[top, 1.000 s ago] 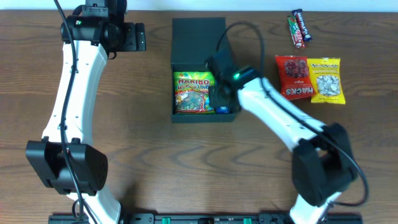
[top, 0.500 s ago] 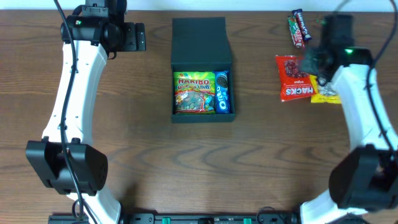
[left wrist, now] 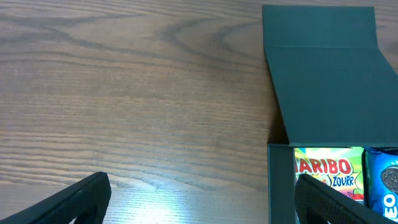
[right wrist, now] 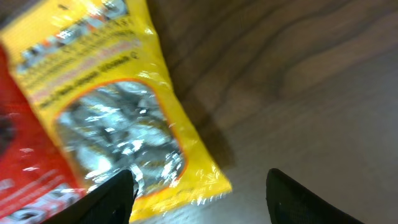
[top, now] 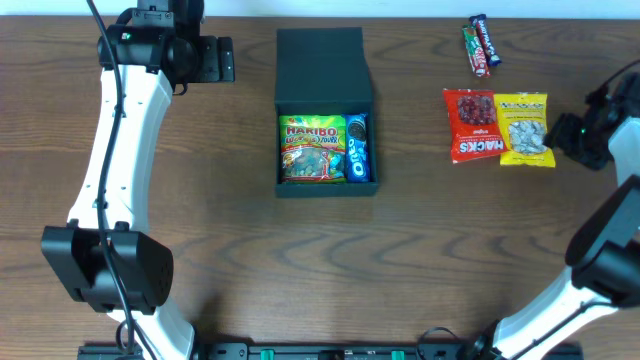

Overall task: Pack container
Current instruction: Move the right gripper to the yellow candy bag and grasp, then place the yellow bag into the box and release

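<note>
Right tool [top: 583,139] swung beyond yellow packet [top: 524,129], wood-grain table [top: 230,250], open container [top: 322,65].

Right wrist view smearing: yellow packet [right wrist: 118,118] print unreadable, red packet [right wrist: 18,171] getting cropped at left edge. Left wrist view cutting off container [left wrist: 323,81] bottom, Haribo bag [left wrist: 326,177] and Oreo pack [left wrist: 382,180] only partly showing. Overhead: candy bars [top: 481,45] labels staying too small for reading.

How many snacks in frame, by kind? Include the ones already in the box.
Bags: 3 (Haribo bag, red Hacks bag, yellow bag)
Oreo pack: 1
Candy bars: 2 (red-wrapped bar, dark-wrapped bar)
Total: 6
</note>
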